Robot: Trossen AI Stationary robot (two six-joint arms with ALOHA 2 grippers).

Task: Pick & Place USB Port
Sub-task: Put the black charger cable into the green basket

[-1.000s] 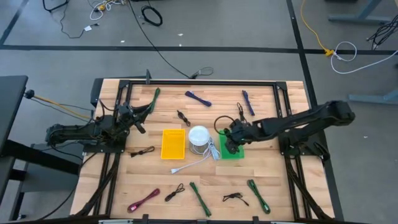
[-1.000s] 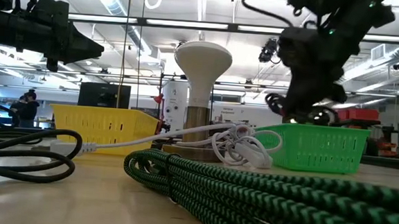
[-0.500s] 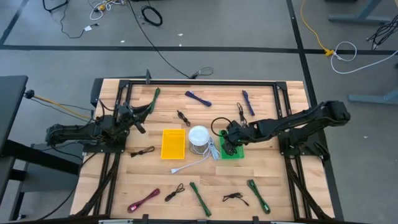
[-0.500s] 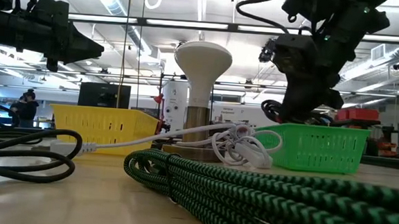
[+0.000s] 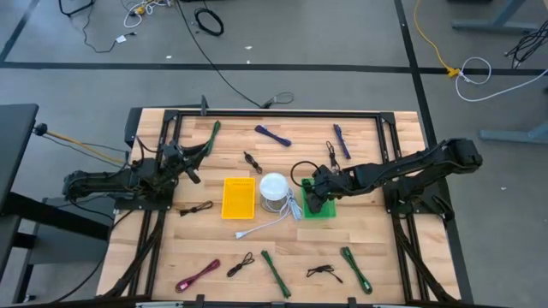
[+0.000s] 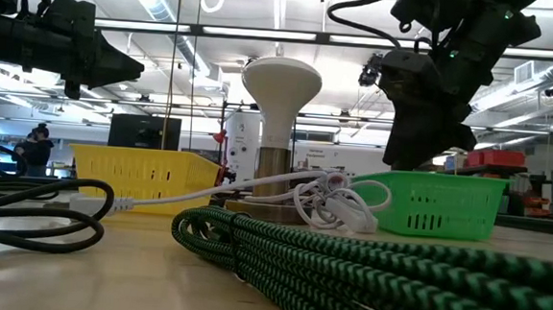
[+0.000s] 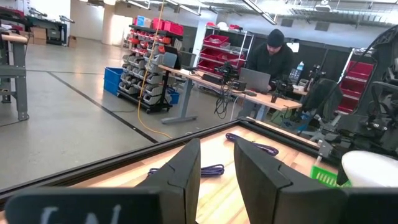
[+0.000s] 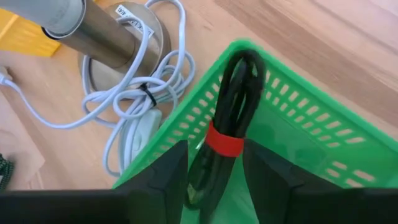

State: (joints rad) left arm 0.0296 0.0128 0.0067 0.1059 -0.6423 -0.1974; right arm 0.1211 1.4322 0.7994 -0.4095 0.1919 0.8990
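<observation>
A black USB cable bundle (image 8: 231, 106) with a red tie lies slanted in the green basket (image 5: 324, 210), which stands right of the table's middle. Its looped end leans on the basket's rim (image 8: 249, 50). My right gripper (image 8: 214, 180) points down into the basket and is open, one finger on either side of the bundle's lower part. In the low view this gripper (image 6: 421, 149) reaches to the basket's rim (image 6: 438, 179). My left gripper (image 5: 195, 164) waits level at the table's far left, open, with nothing between its fingers (image 7: 217, 168).
A white lamp (image 5: 273, 188) on a metal base stands just left of the green basket, its white cord (image 8: 140, 99) coiled against the basket's wall. A yellow basket (image 5: 239, 198) is left of the lamp. Several tied cables lie around the table, one green braided (image 6: 347, 265).
My right gripper has sunk a little toward the green basket. The black bundle, which hung below it above the rim, has gone down into the basket and no longer shows in the low view.
</observation>
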